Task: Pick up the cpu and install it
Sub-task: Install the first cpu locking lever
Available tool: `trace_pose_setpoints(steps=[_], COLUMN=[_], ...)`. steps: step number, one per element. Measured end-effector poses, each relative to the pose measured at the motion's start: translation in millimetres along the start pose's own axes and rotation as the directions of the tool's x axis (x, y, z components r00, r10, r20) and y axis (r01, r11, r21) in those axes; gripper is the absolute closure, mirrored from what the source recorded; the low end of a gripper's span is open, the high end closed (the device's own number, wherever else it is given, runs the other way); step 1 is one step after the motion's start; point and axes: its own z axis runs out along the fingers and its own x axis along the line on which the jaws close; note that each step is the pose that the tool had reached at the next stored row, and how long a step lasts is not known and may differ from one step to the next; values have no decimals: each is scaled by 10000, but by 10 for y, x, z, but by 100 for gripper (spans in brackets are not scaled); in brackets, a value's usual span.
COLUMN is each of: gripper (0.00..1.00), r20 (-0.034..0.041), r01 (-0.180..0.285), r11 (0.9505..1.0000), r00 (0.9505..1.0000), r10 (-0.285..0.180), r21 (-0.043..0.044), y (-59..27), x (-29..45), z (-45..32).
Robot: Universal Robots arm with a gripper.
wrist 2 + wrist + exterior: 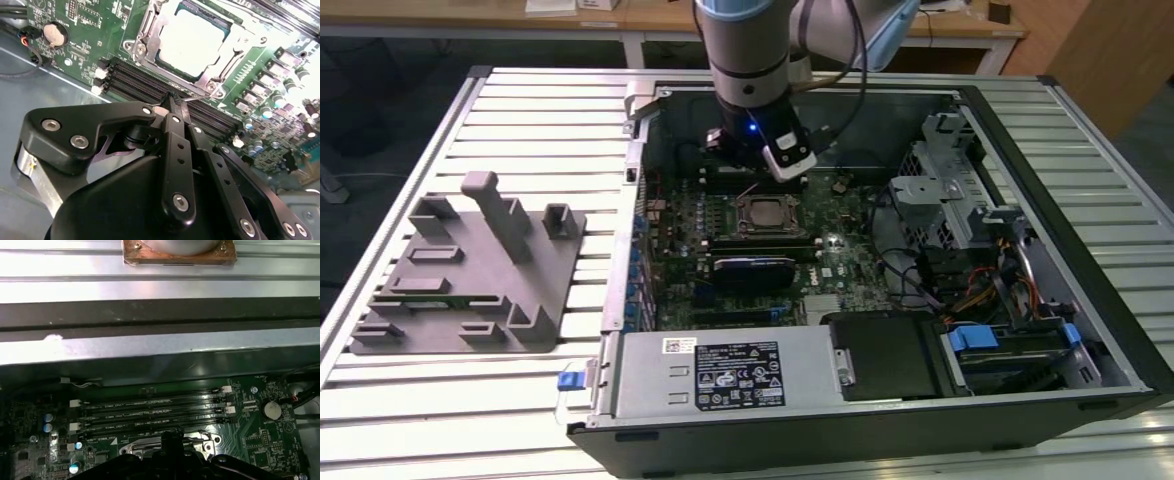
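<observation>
The gripper (754,183) hangs inside the computer case (1067,230), just above the motherboard (847,215). The cpu (192,41) sits in its socket directly beyond the fingertips, with the memory slots (145,82) between them. The plastic tray (467,280) lies outside the case, well apart toward the exterior view's left.

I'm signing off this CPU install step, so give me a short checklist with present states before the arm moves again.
1. cpu lies flat in the socket: ok.
2. Socket frame around it is unlatched or latched: cannot tell.
3. gripper carries nothing: ok, its fingers meet with nothing between them.
4. Gripper is over the motherboard inside the case: ok.
5. Fingertips rest on the memory slots beside the socket: cannot tell.
</observation>
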Motion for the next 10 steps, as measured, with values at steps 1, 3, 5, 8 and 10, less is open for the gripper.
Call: trace_pose_setpoints(steps=[1,3,5,8,10], gripper=[89,89,89,89,89], r20=[25,73,118,187,236], r01=[-31,-115,-219,-396,-533], r11=[10000,9999,9998,9992,9986], r00=[10000,9999,9997,9990,9983], r10=[31,115,218,395,531], r21=[2,11,22,40,54], y=[-2,-4,-7,-11,-14], x=[-2,-5,-8,-12,-13], z=[8,20,32,52,64])
